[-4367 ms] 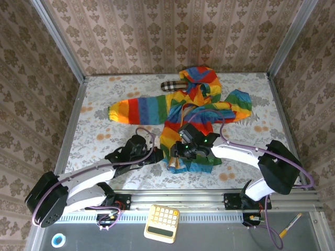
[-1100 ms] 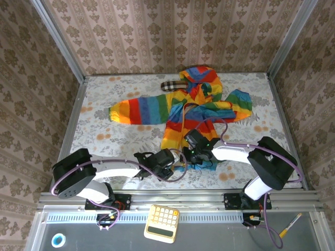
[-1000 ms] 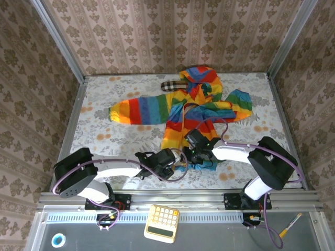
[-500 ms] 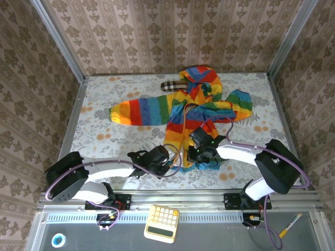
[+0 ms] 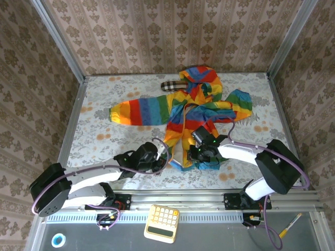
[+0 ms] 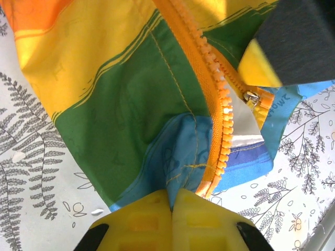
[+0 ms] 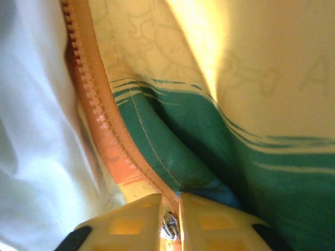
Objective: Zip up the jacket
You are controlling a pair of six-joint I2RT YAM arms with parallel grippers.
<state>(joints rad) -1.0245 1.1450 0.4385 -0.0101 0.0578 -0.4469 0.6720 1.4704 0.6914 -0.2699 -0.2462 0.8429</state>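
While the jacket (image 5: 201, 89) lies mid-table (image 5: 104, 141), hood farthest from the arms, we see the left gripper (image 6: 172, 197) pinched shut on its blue hem. From there the orange zipper (image 6: 217, 99) runs away toward the hood. The right gripper (image 7: 170, 201), fingers closed, is just by the slider (image 7: 168, 228), and is better placed to pull.

- Beige damask-patterned walls (image 5: 157, 31) enclose three sides
- Table (image 5: 104, 138) covered in pale cloth printed with flowers and ferns
- Metal corner posts (image 5: 59, 42), metal near rail (image 5: 178, 198)
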